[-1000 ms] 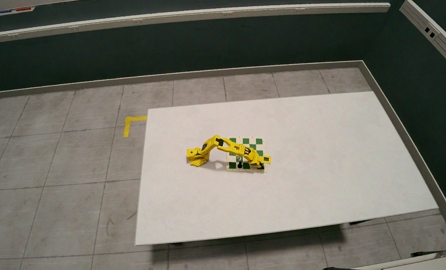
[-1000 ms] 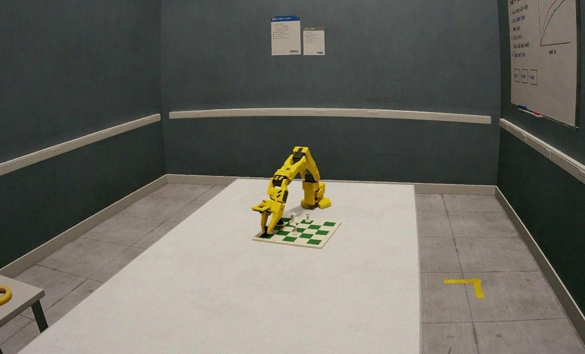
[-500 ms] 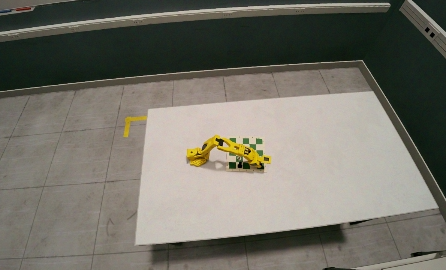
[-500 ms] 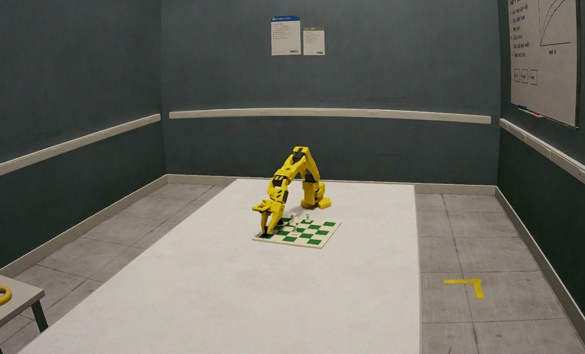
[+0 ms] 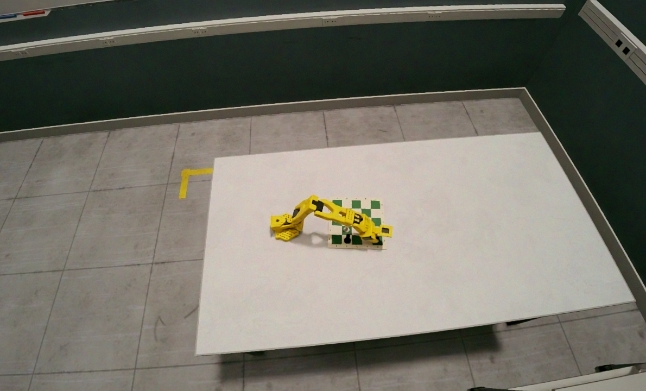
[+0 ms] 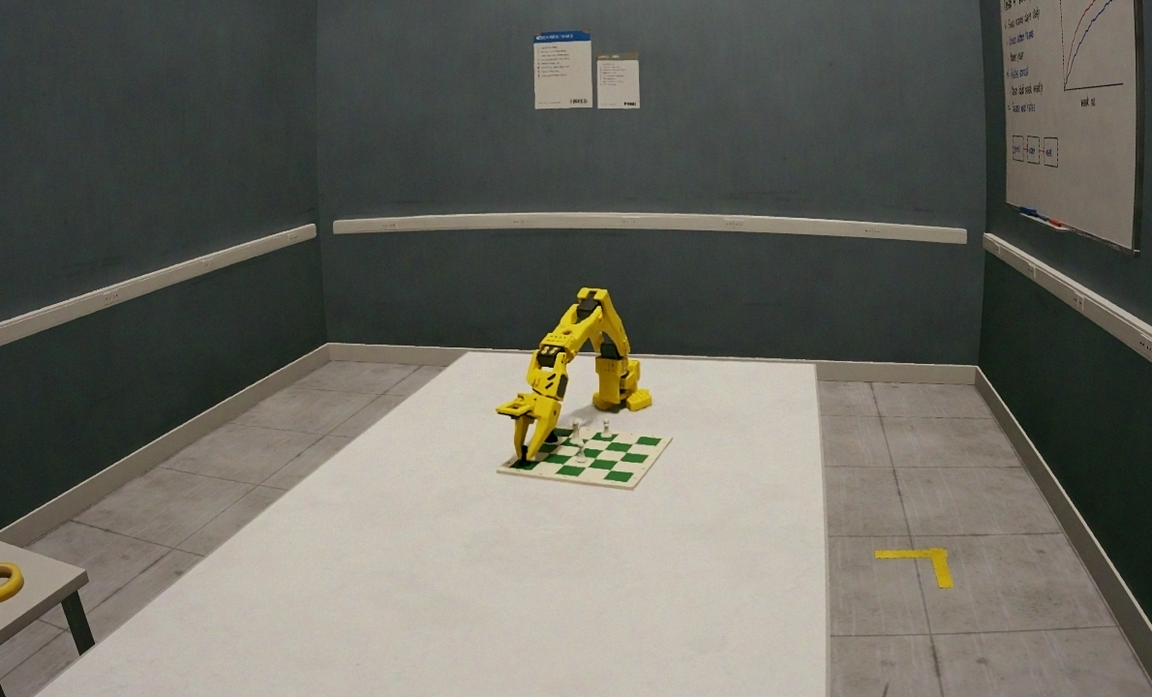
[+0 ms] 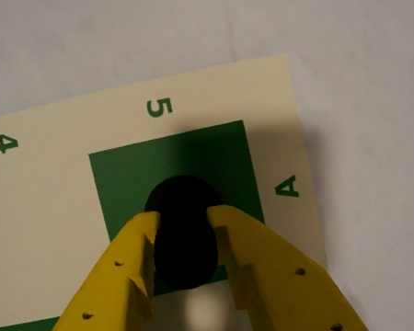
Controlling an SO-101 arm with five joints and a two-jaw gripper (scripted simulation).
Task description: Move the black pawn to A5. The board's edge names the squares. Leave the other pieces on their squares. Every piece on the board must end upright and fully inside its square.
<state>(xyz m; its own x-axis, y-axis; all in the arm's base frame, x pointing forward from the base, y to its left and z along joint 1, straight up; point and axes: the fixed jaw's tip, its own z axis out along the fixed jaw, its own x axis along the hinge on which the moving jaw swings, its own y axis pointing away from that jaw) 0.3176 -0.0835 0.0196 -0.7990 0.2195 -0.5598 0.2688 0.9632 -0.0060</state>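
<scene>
The black pawn [image 7: 184, 233] [image 6: 524, 454] is gripped between my yellow gripper's [image 7: 183, 212] [image 5: 375, 239] two jaws. I hold it upright and low over the green corner square A5 [image 7: 228, 147], where the edge labels "5" and "A" meet. The pawn's round outline covers the middle and near part of that square. I cannot tell whether its base touches the board. In the top and exterior views the jaws hide most of the pawn, at the corner of the small green and cream chessboard [image 5: 354, 246] [image 6: 618, 474].
Two white pieces [image 6: 576, 431] [image 6: 605, 425] stand on the board towards the arm's base. Another dark piece [image 5: 347, 238] stands on the same edge row, a few squares from my gripper. The board lies on a large white table top [image 5: 461, 218].
</scene>
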